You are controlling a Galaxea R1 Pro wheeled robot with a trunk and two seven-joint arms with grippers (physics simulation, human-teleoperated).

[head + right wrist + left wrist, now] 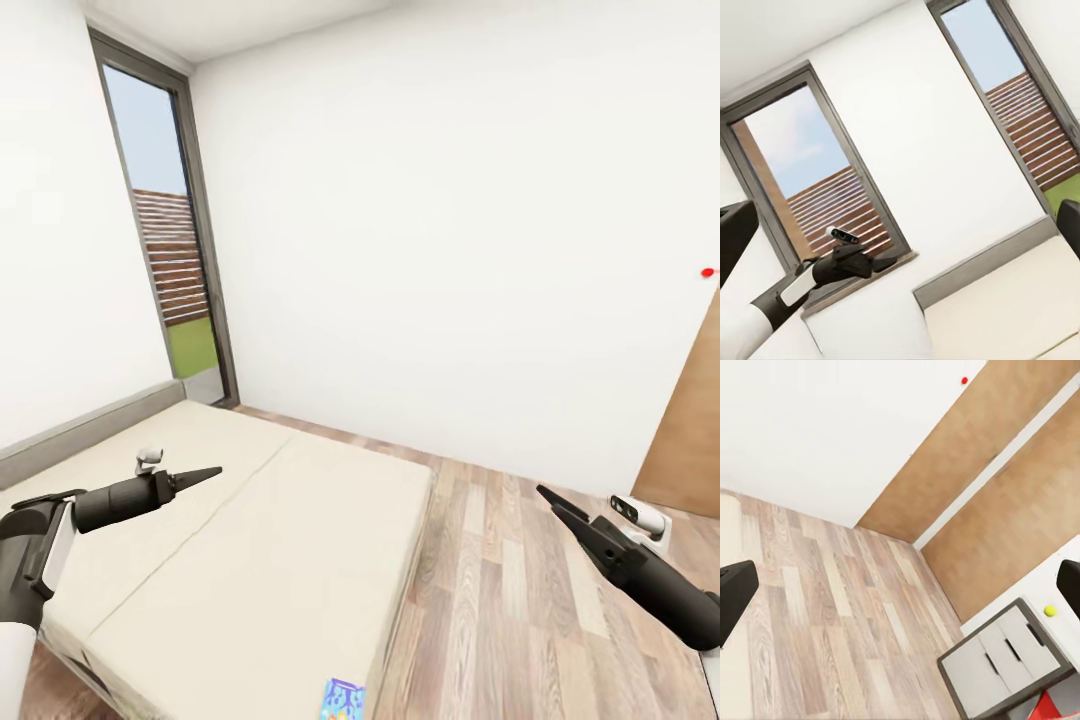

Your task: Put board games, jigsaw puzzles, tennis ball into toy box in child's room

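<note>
- Head view: a blue cartoon-printed board game box [343, 699] lies at the near edge of the beige mattress bed [250, 540]. The left gripper [205, 474] and the right gripper [550, 498] look open and empty.
- Left wrist view: a small yellow-green tennis ball [1050, 610] sits on what seems to be a pale tabletop [1050, 581], beside a dark-grey drawer cabinet [1001, 664].
- Right wrist view: the left arm hangs before a window [810, 195].

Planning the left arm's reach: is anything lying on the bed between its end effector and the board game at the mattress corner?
Nothing visible does. The left end effector hangs over the bed, and only bare mattress lies between it and the board game, which the picture's lower edge cuts off.
</note>
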